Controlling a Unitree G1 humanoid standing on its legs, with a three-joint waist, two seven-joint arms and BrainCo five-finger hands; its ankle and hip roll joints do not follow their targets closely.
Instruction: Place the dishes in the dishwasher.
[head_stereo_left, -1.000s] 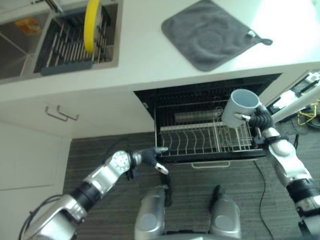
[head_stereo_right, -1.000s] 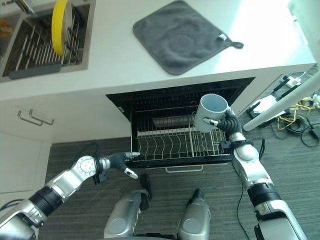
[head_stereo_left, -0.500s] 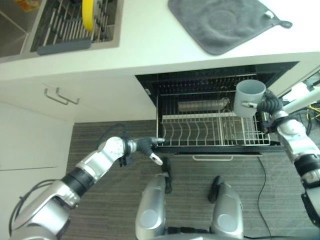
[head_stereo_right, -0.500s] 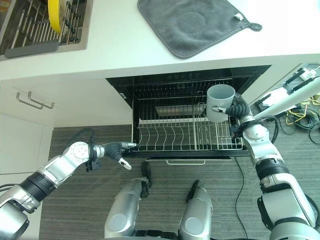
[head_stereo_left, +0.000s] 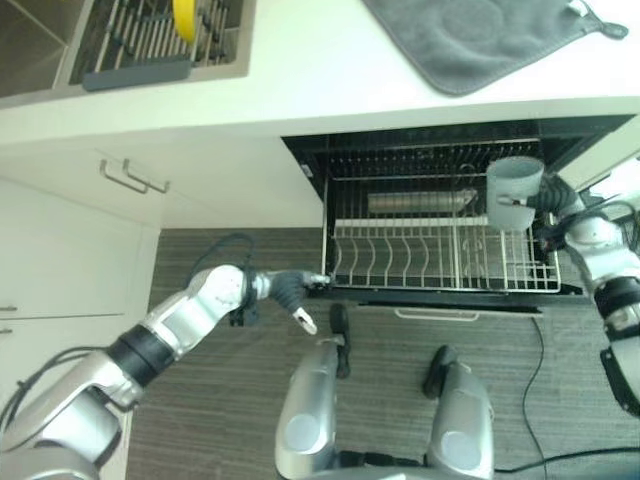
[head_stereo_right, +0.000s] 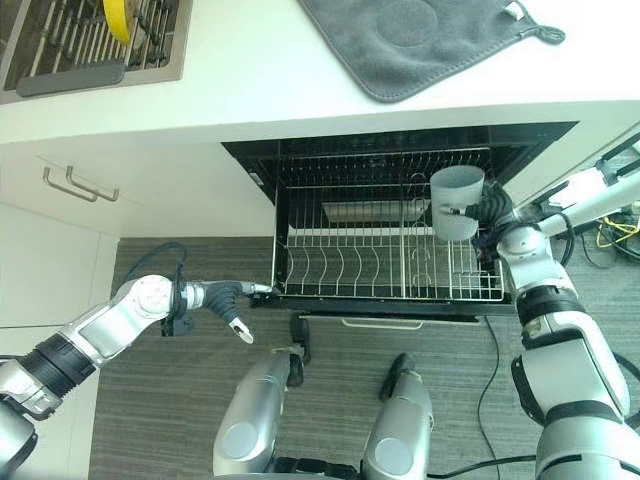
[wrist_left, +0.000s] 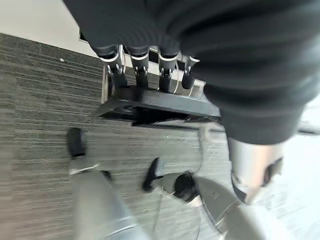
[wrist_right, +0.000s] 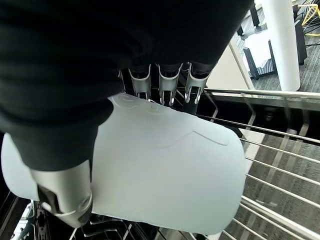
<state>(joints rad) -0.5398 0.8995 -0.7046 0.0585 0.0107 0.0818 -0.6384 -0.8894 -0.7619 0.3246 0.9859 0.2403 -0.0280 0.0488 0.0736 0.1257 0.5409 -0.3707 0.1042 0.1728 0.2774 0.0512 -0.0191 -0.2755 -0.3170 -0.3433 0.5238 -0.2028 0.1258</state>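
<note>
The robot's right hand (head_stereo_right: 487, 212) has its fingers and thumb wrapped round a pale grey ceramic mug (head_stereo_right: 456, 201), held upright over the right end of the pulled-out wire dishwasher rack (head_stereo_right: 340, 262), not yet set down. Its left hand (head_stereo_right: 225, 297) rests straight fingers on the rack's front left corner. A yellow plate (head_stereo_right: 121, 19) waits in the sink rack (head_stereo_right: 60, 60), so most loading looks left to do

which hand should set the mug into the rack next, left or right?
Right. The right hand already grips the mug above the right end of the dishwasher rack. The left hand rests at the rack's front left corner.
</note>
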